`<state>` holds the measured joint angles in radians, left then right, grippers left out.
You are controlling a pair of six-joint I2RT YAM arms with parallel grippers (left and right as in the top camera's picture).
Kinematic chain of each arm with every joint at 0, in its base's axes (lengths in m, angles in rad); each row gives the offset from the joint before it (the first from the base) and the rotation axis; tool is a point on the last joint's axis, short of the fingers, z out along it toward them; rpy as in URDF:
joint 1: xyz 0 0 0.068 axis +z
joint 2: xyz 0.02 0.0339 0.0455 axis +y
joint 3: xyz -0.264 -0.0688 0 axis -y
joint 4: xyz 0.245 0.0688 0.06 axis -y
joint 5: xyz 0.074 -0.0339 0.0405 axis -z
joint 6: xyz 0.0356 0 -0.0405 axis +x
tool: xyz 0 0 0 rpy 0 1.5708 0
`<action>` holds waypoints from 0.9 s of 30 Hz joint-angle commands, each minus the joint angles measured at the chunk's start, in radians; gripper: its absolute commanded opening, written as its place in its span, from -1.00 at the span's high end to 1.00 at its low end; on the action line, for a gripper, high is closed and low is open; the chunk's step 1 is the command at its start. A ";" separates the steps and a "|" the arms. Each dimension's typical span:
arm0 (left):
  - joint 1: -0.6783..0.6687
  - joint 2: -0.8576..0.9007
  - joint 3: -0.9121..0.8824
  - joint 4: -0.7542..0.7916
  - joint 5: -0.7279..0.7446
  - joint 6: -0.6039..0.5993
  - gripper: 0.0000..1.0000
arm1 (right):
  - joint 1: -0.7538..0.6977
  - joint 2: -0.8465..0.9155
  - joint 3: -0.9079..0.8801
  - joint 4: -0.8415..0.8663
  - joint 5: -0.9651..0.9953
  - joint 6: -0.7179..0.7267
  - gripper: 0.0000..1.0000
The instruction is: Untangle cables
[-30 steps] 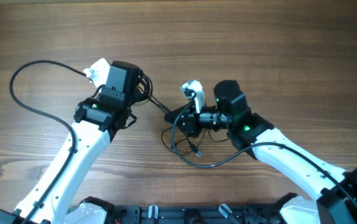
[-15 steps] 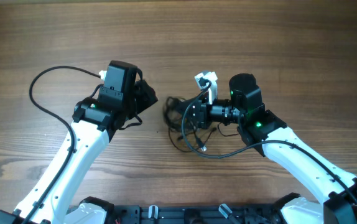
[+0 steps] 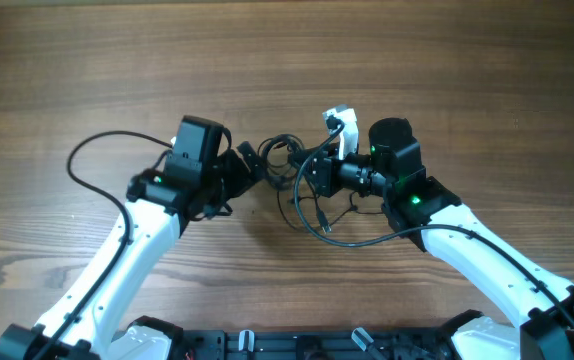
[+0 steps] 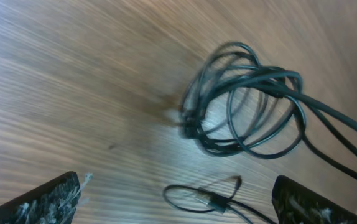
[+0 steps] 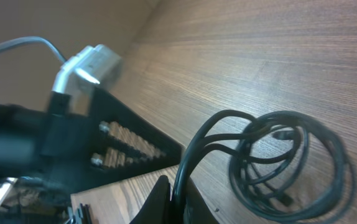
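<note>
The cables form a small dark coil between the two grippers at the middle of the table. In the left wrist view the cables lie ahead as loose overlapping loops, with a small plug end on a thin loop nearer. My left gripper stands open just left of the coil, its fingertips wide apart and empty. My right gripper is shut on strands leading from the coil. In the right wrist view those strands rise from the shut gripper to the cables.
A loose strand trails toward the front edge under the right arm. The left arm's thick black cable arcs out to the left. A white connector sits above the right wrist. The arms' base lines the front edge.
My left gripper has opened wide and moved right, up to the coil. The right gripper, still shut on the strands, has shifted right and back, drawing the coil with it.
</note>
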<state>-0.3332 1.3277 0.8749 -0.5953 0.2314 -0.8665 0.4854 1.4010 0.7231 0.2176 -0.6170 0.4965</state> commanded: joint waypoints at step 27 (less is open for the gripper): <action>-0.022 0.289 -0.090 0.329 0.127 0.181 0.92 | -0.029 -0.017 -0.003 0.050 -0.150 0.106 0.91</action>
<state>-0.3988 1.6196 0.7918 -0.1879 0.3943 -0.8001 0.4816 1.4010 0.7223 0.3130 -0.7834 0.6521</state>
